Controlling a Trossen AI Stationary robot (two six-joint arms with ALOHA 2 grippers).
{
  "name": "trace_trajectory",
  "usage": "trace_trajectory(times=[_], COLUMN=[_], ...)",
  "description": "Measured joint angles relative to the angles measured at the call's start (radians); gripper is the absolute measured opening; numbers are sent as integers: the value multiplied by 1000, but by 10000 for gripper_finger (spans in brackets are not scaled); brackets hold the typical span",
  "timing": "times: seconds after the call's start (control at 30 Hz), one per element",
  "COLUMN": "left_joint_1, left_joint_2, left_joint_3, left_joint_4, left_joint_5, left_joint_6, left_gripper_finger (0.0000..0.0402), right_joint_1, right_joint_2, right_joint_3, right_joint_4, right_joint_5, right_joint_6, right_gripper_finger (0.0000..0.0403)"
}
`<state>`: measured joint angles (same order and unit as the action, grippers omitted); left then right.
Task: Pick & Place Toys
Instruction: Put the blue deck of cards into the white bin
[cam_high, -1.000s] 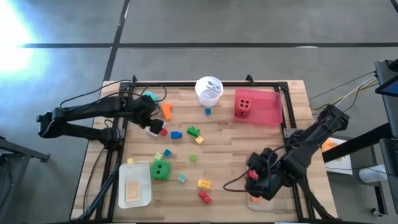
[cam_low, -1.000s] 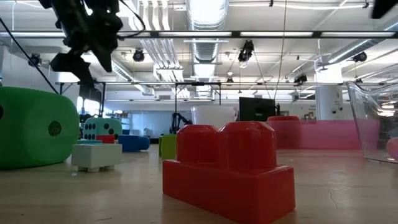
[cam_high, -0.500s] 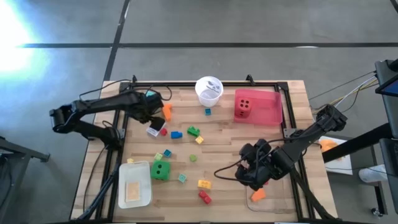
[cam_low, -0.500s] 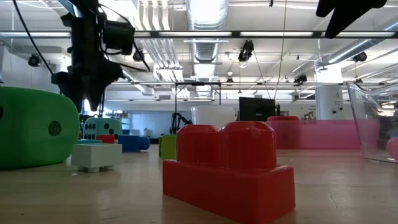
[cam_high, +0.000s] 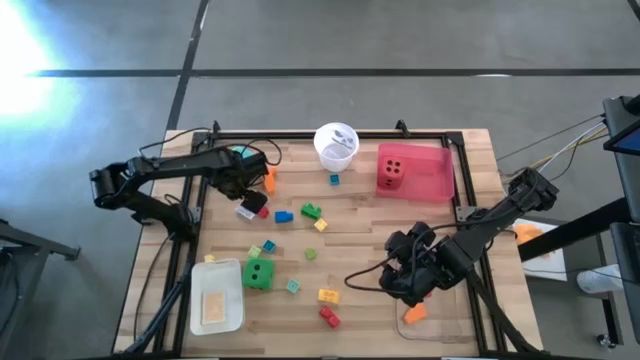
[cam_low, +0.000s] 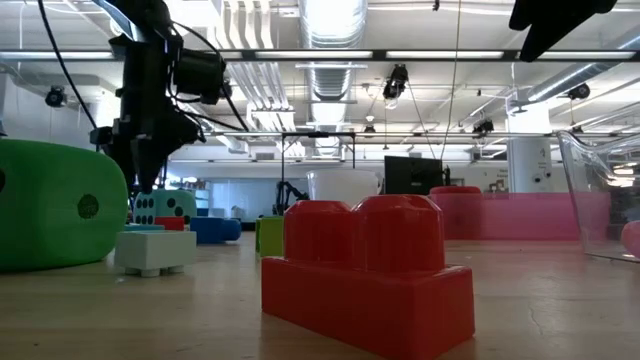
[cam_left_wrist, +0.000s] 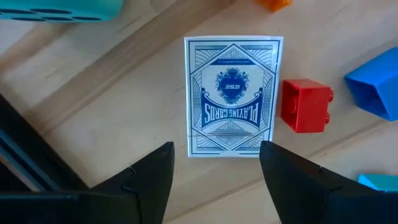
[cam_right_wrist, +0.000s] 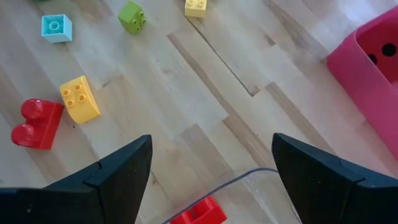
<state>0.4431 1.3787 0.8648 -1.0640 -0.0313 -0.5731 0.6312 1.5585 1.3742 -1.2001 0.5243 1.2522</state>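
Observation:
A blue-and-white playing card box (cam_left_wrist: 233, 96) lies flat on the wood, with a red brick (cam_left_wrist: 306, 106) right beside it. My left gripper (cam_left_wrist: 217, 155) hangs open over the box's near end and points straight down, one finger to each side. It shows in the high view (cam_high: 246, 196) at the table's left and in the low view (cam_low: 140, 172). My right gripper (cam_right_wrist: 211, 162) stands open above the near right of the table (cam_high: 405, 278). Ahead of it lie a red brick (cam_right_wrist: 36, 124) and a yellow brick (cam_right_wrist: 79, 99). A green die (cam_high: 258, 273) sits at the near left.
A teal die (cam_high: 240, 153) and an orange brick (cam_high: 268, 180) lie just beyond the card box. The white cup (cam_high: 336, 143) and the pink tray (cam_high: 430, 175) with a red die (cam_high: 391, 172) stand at the far edge. A white tray (cam_high: 216, 296) sits near left, a clear tray (cam_high: 440, 322) near right.
My left gripper has come down toward the card box and tipped until it points straight down. My right gripper has drawn a little away from the clear tray toward the table's middle, then kept still.

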Motion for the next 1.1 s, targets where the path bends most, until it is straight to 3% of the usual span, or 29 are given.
trace_trajectory(times=[0.73, 1.1], left_joint_1=[-2, -8], left_joint_2=[-1, -2], left_joint_3=[-69, -66], left_joint_4=[18, 81], left_joint_5=[28, 28], left_joint_6=[38, 45], left_gripper_finger=[238, 304], right_joint_1=[1, 0], right_joint_2=[0, 0], right_joint_3=[-50, -51], right_joint_4=[0, 1], right_joint_5=[2, 2], right_joint_6=[-15, -24], right_gripper_finger=[324, 324])
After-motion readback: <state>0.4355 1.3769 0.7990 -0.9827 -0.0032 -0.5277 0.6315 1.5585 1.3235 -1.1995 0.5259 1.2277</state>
